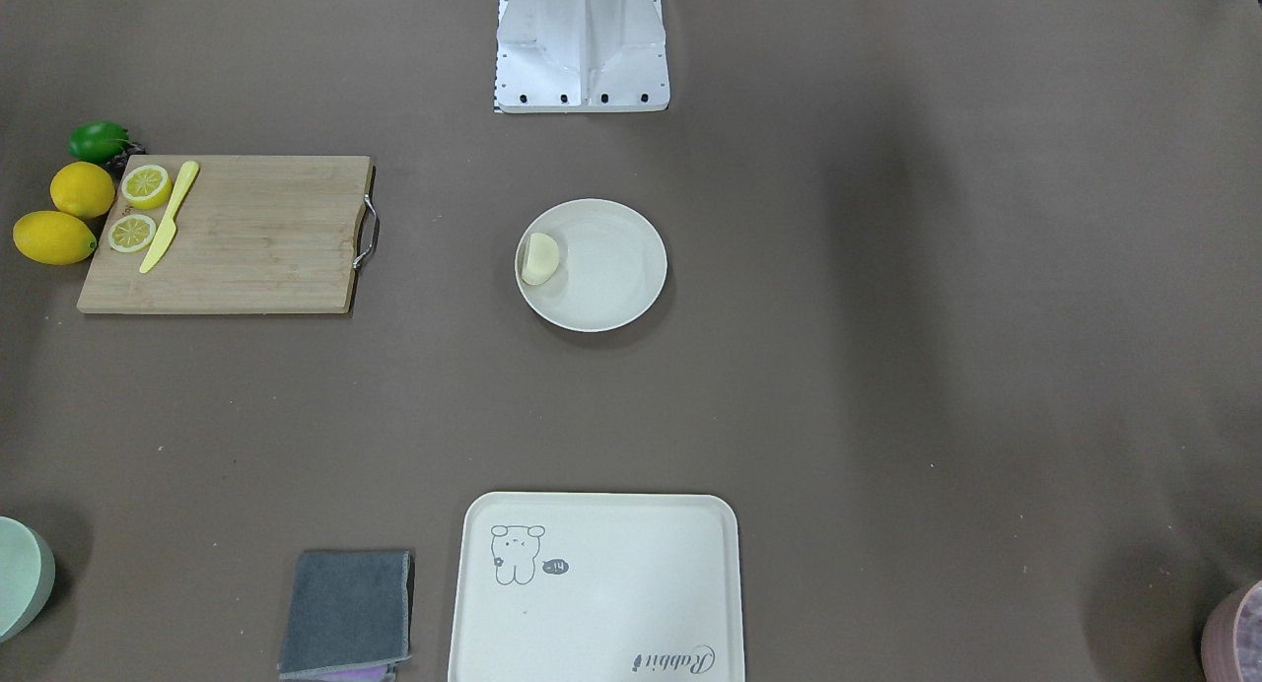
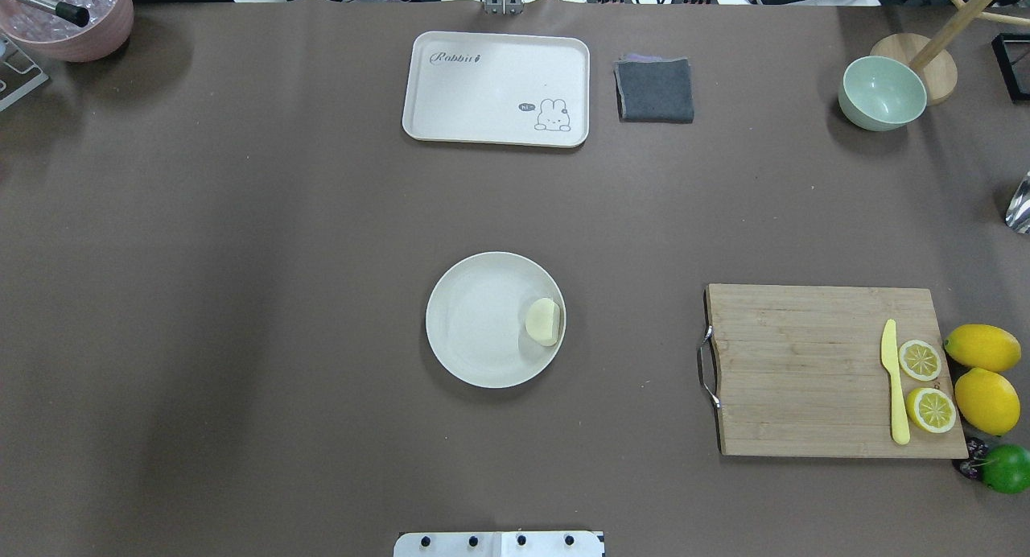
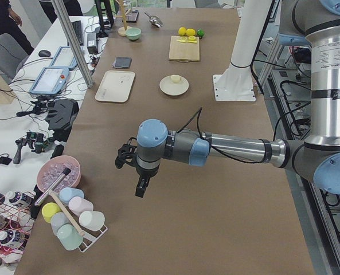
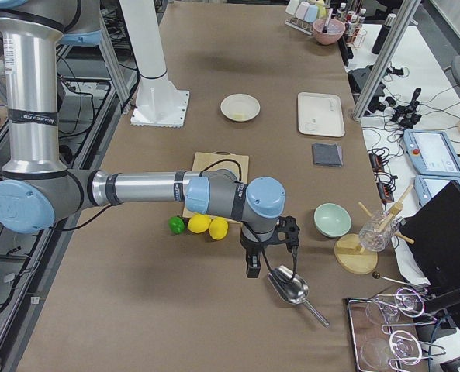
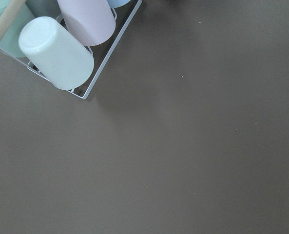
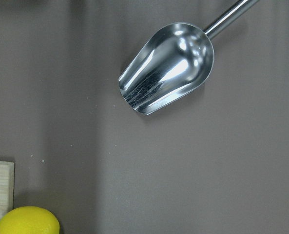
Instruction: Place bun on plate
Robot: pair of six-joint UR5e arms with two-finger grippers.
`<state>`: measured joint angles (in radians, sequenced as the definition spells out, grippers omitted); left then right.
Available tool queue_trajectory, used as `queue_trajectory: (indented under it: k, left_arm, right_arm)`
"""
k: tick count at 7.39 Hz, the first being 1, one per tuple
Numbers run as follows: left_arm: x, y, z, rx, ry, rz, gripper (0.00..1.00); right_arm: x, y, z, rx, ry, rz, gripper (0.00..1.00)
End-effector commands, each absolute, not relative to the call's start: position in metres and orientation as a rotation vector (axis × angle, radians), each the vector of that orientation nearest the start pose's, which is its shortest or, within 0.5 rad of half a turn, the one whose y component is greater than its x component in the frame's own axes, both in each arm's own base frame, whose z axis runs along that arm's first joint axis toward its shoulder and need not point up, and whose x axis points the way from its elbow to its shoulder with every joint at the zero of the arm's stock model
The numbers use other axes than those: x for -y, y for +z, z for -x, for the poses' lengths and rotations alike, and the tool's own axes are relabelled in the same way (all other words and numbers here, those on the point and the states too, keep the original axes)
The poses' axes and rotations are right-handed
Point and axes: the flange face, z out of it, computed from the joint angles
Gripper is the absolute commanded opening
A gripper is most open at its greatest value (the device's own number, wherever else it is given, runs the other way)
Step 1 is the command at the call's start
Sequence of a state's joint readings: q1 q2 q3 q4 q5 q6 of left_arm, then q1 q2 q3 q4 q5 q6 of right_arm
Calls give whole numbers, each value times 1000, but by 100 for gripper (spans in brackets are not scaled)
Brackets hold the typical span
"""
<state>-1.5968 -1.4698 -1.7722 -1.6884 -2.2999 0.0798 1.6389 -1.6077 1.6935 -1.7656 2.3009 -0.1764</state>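
The pale cream bun (image 1: 539,258) (image 2: 544,321) lies inside the round off-white plate (image 1: 611,273) (image 2: 475,323), against its rim on the robot's right side. Nothing holds it. Both grippers are far from the plate and show only in the side views. The left gripper (image 3: 140,188) hangs over the bare table end near a cup rack. Over the opposite table end, the right gripper (image 4: 253,267) hangs beside a metal scoop. I cannot tell whether either is open or shut. Neither wrist view shows any fingers.
A cream tray (image 2: 495,88) and a grey cloth (image 2: 655,90) lie at the far edge. A wooden board (image 2: 805,368) with a yellow knife, lemon halves, whole lemons (image 2: 983,380) and a lime sits on the robot's right. A green bowl (image 2: 882,94), a scoop (image 6: 166,68) and a cup rack (image 5: 61,48) stand at the ends.
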Motion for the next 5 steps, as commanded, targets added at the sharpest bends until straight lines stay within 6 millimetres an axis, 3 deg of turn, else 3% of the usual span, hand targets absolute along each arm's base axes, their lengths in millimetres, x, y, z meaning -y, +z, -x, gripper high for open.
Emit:
queue_trajectory:
  k: [1,5]
  left_arm:
    - [459,598,79,-714,130,-245,98]
    - [459,596,80,-714,128,-248,98]
  right_arm:
    - [459,638,-101,738,-58,12,100]
    - [459,634,-102,747,-57,3,100]
